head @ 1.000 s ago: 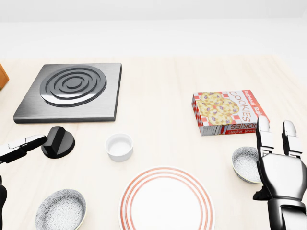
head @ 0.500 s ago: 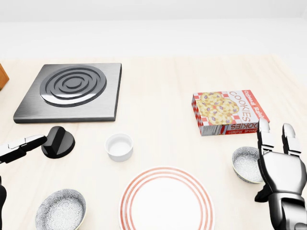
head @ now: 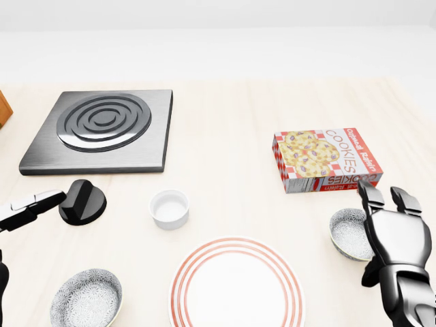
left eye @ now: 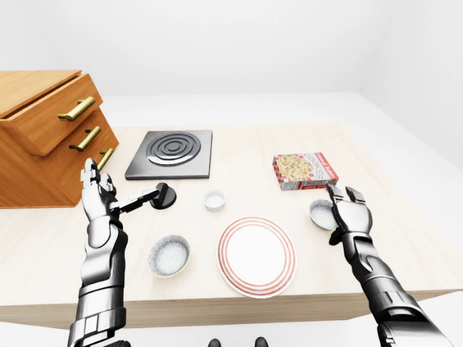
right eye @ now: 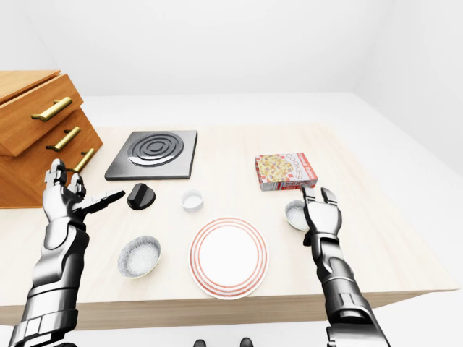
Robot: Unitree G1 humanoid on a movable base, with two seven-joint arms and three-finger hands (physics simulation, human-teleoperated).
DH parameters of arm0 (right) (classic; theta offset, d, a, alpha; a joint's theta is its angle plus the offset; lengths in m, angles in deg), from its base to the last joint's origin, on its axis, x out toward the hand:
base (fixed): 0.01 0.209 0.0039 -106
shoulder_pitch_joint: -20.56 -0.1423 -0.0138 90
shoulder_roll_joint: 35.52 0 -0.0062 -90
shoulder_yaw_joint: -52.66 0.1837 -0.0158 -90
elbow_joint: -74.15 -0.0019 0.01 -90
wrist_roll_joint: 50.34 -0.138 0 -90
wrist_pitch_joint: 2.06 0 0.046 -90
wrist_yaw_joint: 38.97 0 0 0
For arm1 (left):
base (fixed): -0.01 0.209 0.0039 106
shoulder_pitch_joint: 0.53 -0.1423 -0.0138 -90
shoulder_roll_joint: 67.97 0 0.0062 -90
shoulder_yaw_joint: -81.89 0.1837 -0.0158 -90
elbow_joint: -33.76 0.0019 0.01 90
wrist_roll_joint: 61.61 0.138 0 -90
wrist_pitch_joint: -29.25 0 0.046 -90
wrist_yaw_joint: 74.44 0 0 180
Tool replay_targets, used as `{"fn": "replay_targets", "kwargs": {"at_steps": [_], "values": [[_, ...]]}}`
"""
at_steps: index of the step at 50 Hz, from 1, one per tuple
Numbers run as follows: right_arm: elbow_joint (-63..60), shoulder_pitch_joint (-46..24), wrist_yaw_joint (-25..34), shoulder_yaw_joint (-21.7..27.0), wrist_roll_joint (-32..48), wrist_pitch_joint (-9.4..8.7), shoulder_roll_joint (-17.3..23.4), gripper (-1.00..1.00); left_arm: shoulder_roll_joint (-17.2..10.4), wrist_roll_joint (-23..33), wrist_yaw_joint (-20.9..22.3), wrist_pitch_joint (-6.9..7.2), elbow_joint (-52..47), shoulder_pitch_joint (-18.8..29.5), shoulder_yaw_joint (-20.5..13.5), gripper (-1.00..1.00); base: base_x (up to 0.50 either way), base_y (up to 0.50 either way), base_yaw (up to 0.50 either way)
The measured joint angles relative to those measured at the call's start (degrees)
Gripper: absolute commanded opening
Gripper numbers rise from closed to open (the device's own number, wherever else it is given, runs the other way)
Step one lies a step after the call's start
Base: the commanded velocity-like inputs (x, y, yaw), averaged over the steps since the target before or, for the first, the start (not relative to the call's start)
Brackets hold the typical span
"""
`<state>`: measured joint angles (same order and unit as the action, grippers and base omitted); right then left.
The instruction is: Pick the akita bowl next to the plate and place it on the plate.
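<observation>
Across the pale wooden table (left eye: pixel 239 144), a chest of drawers (left eye: pixel 36 137) fills the left edge of the left-eye view, with a flat metal hob (head: pixel 102 129) beside it. Low in the middle lies the red-ringed plate (head: pixel 236 289), bare and ready to receive something. A cookie box (head: pixel 325 159) lies up and right of it. Speckled bowls flank the plate, the left bowl (head: pixel 86 298) and the right bowl (head: pixel 349 233), both clear of its rim. The right hand (head: pixel 398 238) stands just beside the right bowl, fingers spread and gripping nothing, probably lining up a grasp; whether it touches cannot be told. The left hand (left eye: pixel 98 195) hangs open and empty, out of the way. A white cup (head: pixel 169 208) and a black knob (head: pixel 83 201) sit above the plate.
</observation>
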<state>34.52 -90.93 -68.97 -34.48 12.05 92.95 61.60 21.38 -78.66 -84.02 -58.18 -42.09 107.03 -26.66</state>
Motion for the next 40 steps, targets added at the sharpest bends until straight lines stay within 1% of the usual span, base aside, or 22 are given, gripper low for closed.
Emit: {"fn": "replay_targets", "kwargs": {"at_steps": [5,13,21,30,36,40], "values": [[0.8,-0.1,0.0,-0.6,0.6,0.00,-0.1,-1.00,0.0,-0.3,-0.1,0.51,-0.5,0.1,-0.1,1.00,0.00,0.00,0.00],[-0.4,0.9,0.0,-0.2,2.1,-0.02,0.0,-1.00,-0.1,-0.6,-0.2,0.69,-0.6,0.2,-0.1,1.00,0.00,0.00,0.00],[-5.0,3.5,0.0,-0.2,3.6,0.00,-0.5,-1.00,0.0,-0.7,-0.2,0.76,-0.8,0.2,0.0,1.00,0.00,0.00,0.00],[-13.3,6.3,0.0,0.8,7.9,-0.01,-0.4,-1.00,0.1,-0.6,-0.2,0.76,-0.8,0.2,0.1,1.00,0.00,0.00,0.00],[-22.3,8.5,0.0,3.2,10.1,-0.01,0.1,-1.00,0.2,-0.5,-0.2,0.79,-0.9,0.1,0.1,1.00,0.00,0.00,0.00],[-29.5,10.0,0.0,5.7,11.4,-0.01,0.8,-1.00,0.2,-0.5,-0.1,0.66,-0.8,0.0,0.2,1.00,0.00,0.00,0.00]]}}
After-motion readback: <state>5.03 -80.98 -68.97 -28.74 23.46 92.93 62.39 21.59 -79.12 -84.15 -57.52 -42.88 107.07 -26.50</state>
